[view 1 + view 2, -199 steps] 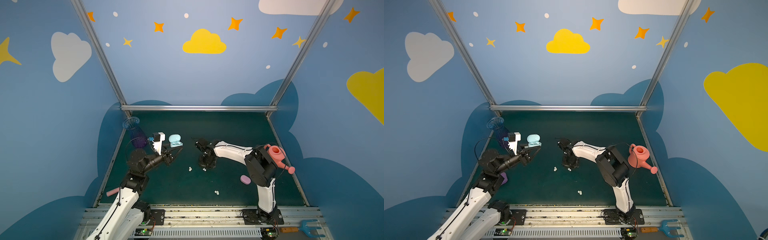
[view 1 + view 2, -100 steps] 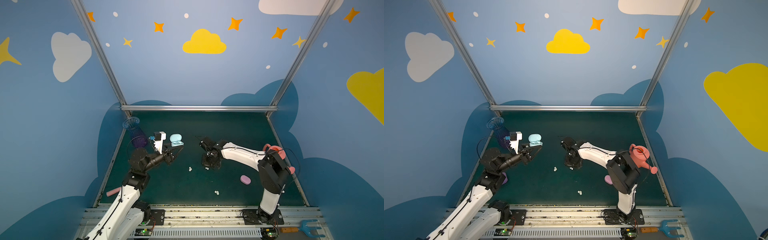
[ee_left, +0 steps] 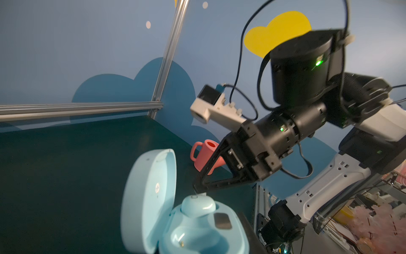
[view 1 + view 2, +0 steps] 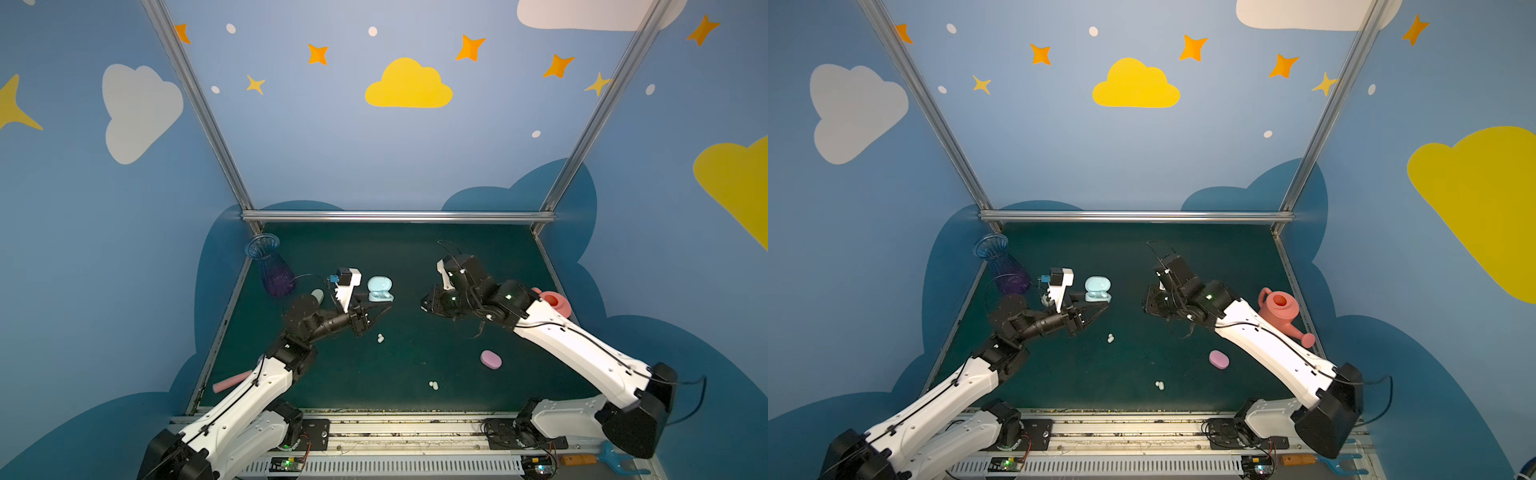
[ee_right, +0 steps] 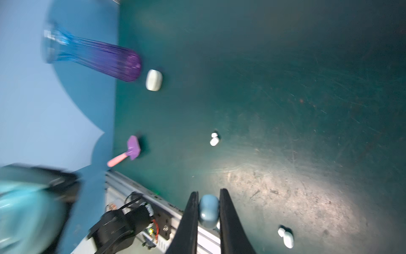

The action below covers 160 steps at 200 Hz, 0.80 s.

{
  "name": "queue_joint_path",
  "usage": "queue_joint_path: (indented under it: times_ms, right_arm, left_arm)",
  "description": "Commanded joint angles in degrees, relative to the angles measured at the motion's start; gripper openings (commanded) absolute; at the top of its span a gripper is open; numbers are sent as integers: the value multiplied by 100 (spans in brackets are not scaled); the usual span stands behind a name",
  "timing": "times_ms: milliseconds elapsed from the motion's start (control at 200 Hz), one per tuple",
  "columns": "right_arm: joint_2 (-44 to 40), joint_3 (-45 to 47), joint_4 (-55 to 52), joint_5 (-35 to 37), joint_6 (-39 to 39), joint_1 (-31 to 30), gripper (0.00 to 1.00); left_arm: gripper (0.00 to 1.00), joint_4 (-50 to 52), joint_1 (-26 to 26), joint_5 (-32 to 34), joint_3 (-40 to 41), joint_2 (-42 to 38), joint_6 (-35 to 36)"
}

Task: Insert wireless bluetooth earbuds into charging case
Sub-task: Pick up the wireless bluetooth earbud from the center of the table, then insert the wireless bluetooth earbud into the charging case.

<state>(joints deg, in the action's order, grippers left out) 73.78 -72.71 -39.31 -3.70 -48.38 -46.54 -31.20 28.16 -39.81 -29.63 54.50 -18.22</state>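
The light blue charging case (image 4: 380, 289) (image 4: 1098, 289) has its lid up, and my left gripper (image 4: 384, 306) is shut on its base. In the left wrist view one blue earbud (image 3: 197, 206) sits in a socket of the charging case (image 3: 151, 198), and the socket beside it is empty. My right gripper (image 4: 424, 306) (image 5: 208, 198) hangs above the table a short way right of the case, shut on a pale blue earbud (image 5: 208, 211). Two whitish earbuds (image 4: 380, 338) (image 5: 214, 139) lie below the case. Two others (image 4: 433, 385) (image 5: 285, 237) lie nearer the front.
A shut pink case (image 4: 491, 359) lies front right. A whitish case (image 5: 153, 79) sits by the blue-purple vase (image 4: 270, 270) at the back left. A pink watering can (image 4: 1281, 309) stands by the right wall. A purple brush (image 5: 131, 149) lies at the left edge.
My right gripper has risen off the table with an earbud, and its arm has swung out to the right. My left gripper has carried the case to the right.
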Motion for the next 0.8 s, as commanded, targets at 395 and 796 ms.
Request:
queue_joint_path:
  times_ms: [395, 796]
  right_arm:
    - [-1389, -384, 352, -558, 41, 22, 15]
    - [-1549, -137, 1122, -888, -89, -121, 16]
  left_arm:
    - [13, -1905, 817, -309, -611, 1476, 699]
    - [14, -3019, 1364, -385, -1215, 2523, 698]
